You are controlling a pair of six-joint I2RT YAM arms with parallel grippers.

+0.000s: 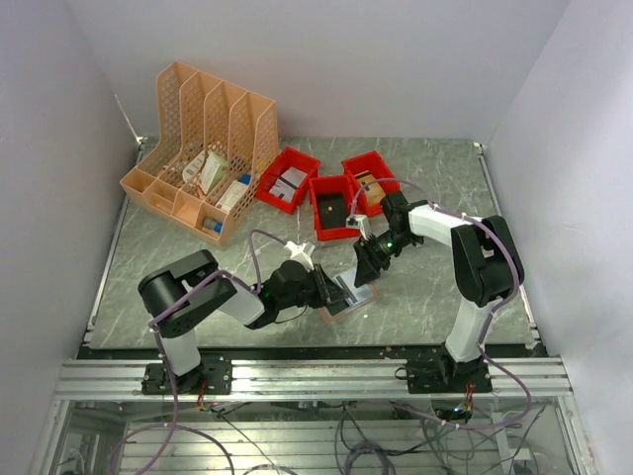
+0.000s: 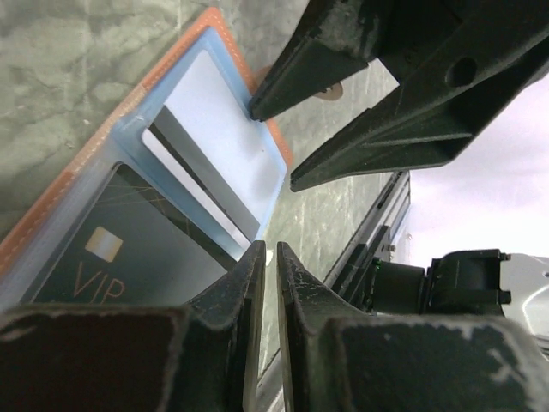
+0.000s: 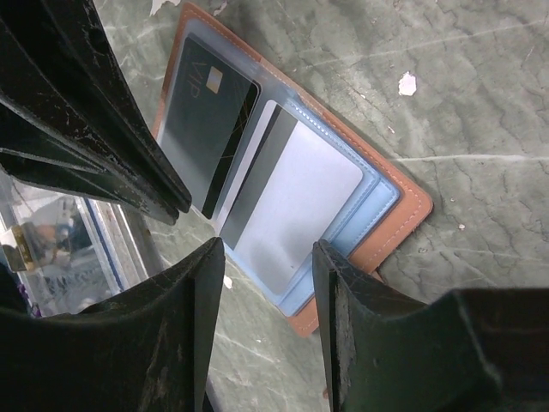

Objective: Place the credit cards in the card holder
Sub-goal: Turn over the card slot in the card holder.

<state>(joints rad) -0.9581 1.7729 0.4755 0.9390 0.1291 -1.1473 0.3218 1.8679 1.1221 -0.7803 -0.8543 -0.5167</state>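
Note:
The card holder (image 1: 352,295) lies open flat on the table, orange-brown outside (image 3: 403,215) with light blue pockets inside (image 2: 129,137). A dark card marked VIP (image 2: 111,257) (image 3: 206,120) sits in one pocket. A white card with a black stripe (image 2: 227,150) (image 3: 296,202) sits in the other. My left gripper (image 2: 270,249) (image 1: 333,287) is at the holder's far edge, its jaws almost together with only a thin slit and nothing seen in it. My right gripper (image 3: 268,249) (image 1: 364,269) hovers over the white card's end with its jaws apart and empty.
Three red bins (image 1: 333,206) stand behind the work spot, some with small items inside. An orange lattice file rack (image 1: 203,148) stands at the back left. The table's metal rail (image 2: 377,223) runs close to the holder on the near side.

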